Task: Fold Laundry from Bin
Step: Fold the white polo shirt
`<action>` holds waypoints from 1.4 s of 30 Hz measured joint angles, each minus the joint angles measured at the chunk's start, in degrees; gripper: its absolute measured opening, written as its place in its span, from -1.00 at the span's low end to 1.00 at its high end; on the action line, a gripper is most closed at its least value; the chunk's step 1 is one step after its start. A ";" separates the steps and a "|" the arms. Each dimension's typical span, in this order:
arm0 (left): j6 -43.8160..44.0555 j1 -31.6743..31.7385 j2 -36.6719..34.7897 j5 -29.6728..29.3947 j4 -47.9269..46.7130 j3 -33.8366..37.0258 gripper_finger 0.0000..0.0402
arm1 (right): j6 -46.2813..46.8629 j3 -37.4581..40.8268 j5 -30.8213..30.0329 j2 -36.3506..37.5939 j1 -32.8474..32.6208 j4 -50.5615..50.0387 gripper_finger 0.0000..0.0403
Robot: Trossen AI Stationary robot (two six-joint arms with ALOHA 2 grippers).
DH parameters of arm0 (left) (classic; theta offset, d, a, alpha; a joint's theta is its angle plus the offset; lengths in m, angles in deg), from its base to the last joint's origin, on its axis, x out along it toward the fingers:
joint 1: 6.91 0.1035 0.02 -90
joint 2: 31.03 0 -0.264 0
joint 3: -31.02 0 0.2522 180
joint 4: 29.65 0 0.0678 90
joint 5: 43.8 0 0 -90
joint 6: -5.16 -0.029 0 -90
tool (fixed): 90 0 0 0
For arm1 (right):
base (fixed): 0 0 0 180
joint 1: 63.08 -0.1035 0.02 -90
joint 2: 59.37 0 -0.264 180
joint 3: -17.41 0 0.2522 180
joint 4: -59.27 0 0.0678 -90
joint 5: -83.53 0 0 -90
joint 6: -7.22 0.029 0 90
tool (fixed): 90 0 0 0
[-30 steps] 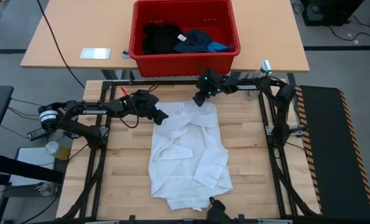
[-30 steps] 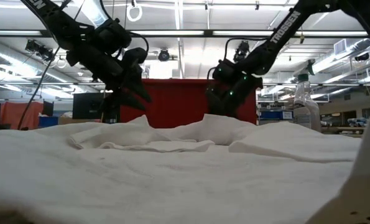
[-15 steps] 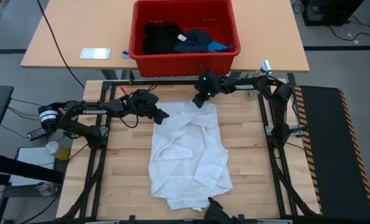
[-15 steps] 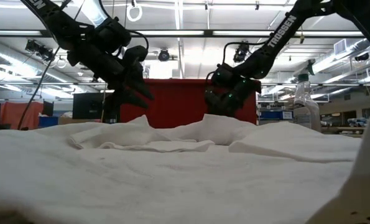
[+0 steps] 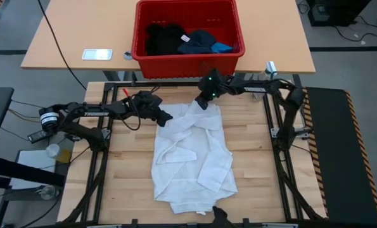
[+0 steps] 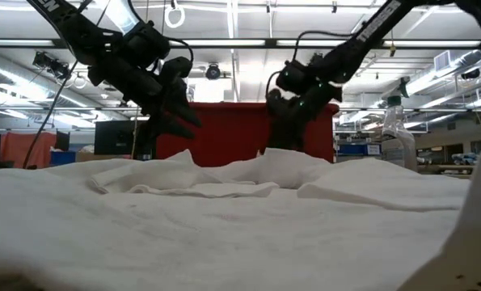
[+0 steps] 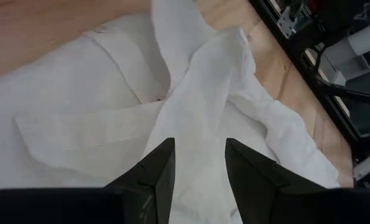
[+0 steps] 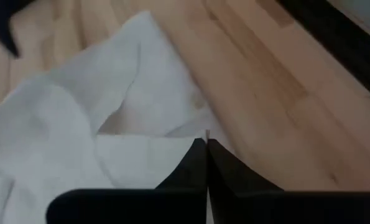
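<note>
We note the right pincer point(image 5: 202, 101) at the far edge of the large white garment point(image 5: 193, 155), its two fingers point(image 8: 200, 163) pressed tight together; in its wrist view a sliver of white shows at the tips, but we cannot tell whether cloth is pinched there. It sits just on the near side of the bin point(image 5: 187, 60). The left pincer point(image 5: 165, 119) is at the garment's far left corner, fingers point(image 7: 157, 171) standing partly apart with white fabric visible between and beyond them; we cannot tell if they grip it. In the low view both pincers hang just above the raised far folds of the cloth. The white garment lies rumpled and spread down the middle of the wooden tabletop point(image 5: 125, 164), with creased flaps across its upper half. The red bin stands on the second tabletop point(image 5: 80, 31) beyond, holding the black garment point(image 5: 163, 38), the dark navy garment point(image 5: 199, 42) with its white tag, and the small bright blue garment point(image 5: 223, 47) at the right.
</note>
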State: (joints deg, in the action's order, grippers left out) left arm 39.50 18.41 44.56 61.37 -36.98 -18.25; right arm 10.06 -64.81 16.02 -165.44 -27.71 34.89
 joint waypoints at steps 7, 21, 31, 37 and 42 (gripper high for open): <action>-1.09 0.00 0.00 0.74 -0.24 0.00 -0.29 | -4.51 0.08 1.97 6.54 -4.22 -15.19 -0.99; -0.21 -0.27 -0.90 2.10 -0.88 -0.98 -0.29 | 1.45 0.11 1.23 11.57 -19.07 -26.10 -0.99; -6.97 -3.91 -1.84 -4.66 -12.50 -6.99 -0.29 | 5.07 1.01 -8.26 10.75 -30.61 -26.50 -0.96; -5.22 -3.53 -1.81 -8.24 -20.63 -6.93 -0.29 | 6.26 5.50 -13.12 9.65 -32.67 -20.30 -0.68; -0.08 -4.93 -1.79 -11.81 -26.00 -6.91 -0.29 | 6.68 6.67 -7.84 9.75 -31.81 -21.57 -0.33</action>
State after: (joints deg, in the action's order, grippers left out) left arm 39.42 13.48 42.77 49.56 -62.97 -25.16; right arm 16.74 -58.14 8.18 -155.68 -59.53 13.32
